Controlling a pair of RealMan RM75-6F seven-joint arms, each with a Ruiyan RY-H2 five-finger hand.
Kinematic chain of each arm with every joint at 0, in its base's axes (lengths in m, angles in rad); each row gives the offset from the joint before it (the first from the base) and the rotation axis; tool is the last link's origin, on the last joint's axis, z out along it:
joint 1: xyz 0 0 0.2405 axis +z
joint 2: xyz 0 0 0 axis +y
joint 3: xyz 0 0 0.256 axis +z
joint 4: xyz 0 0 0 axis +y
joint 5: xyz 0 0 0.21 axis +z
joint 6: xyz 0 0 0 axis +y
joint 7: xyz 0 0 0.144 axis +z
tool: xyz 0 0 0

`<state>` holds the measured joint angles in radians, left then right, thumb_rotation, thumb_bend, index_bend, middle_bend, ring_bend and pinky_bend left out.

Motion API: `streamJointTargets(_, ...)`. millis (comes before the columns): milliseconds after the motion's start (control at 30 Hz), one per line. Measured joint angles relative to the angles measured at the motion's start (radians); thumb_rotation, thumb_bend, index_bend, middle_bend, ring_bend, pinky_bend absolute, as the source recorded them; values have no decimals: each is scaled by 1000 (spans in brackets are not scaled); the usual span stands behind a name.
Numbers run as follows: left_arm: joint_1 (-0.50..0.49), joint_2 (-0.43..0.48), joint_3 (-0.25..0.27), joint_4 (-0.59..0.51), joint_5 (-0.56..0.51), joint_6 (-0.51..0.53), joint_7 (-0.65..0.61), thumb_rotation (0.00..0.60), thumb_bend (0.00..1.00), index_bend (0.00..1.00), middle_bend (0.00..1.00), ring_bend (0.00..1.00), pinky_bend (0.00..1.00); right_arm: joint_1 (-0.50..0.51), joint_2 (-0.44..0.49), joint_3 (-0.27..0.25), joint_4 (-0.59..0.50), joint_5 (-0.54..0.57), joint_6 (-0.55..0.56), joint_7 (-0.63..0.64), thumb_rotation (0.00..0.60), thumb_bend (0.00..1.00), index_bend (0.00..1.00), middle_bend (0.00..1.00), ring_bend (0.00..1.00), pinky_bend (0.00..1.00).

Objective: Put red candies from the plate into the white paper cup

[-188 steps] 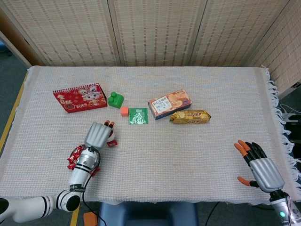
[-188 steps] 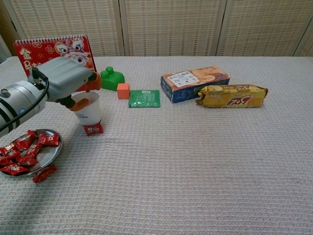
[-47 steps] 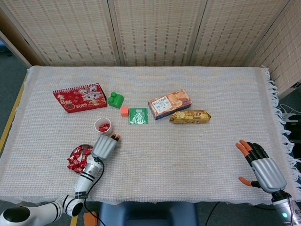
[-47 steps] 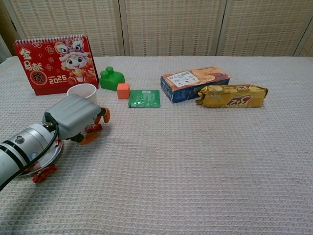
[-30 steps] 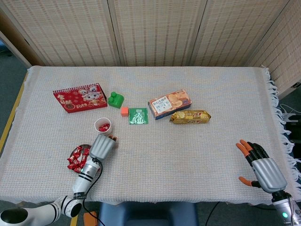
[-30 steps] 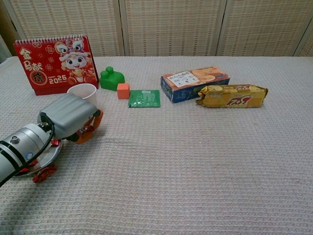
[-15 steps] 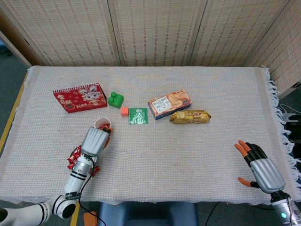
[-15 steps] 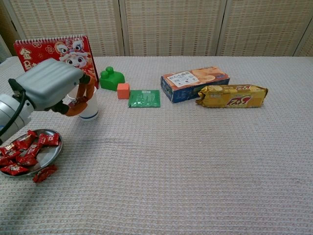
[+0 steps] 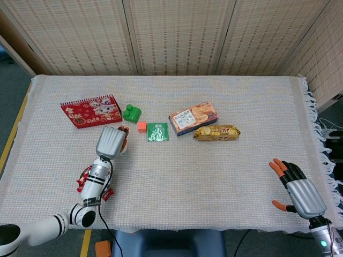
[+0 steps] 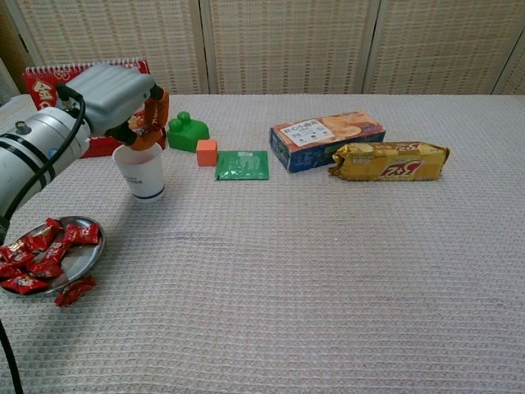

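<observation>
Above the white paper cup (image 10: 139,171), left hand (image 10: 115,97), perhaps pinching candy

Left hand (image 9: 110,142) above white paper cup (image 9: 122,148); right hand (image 9: 298,189) fingers (image 9: 278,167) spread, near table edge.

The left hand (image 9: 110,142) covers most of the white paper cup (image 10: 140,172) from above. The plate (image 10: 80,257) runs off the chest view's left edge.
</observation>
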<state>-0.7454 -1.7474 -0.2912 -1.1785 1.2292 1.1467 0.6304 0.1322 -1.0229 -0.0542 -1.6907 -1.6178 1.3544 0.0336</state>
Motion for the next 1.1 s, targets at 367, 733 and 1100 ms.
streamJointTargets(367,10,23,34,-26,-46,-31,36,600,413,265,304,855,1000,0,-3,-3,-4,-6,-1,-8,600,62,0,0,0,79)
streamJointTargets(733,125,164,146,-271,88,100,-93,600,407,220,267,855,1000,1,-1,-8,-4,-17,0,-5,600,62,0,0,0,80)
streamJointTargets(1100,373,280,411,-310,325,300,-278,600,404,261,348,855,1000,-3,-1,-19,-8,-42,7,-11,600,62,0,0,0,79)
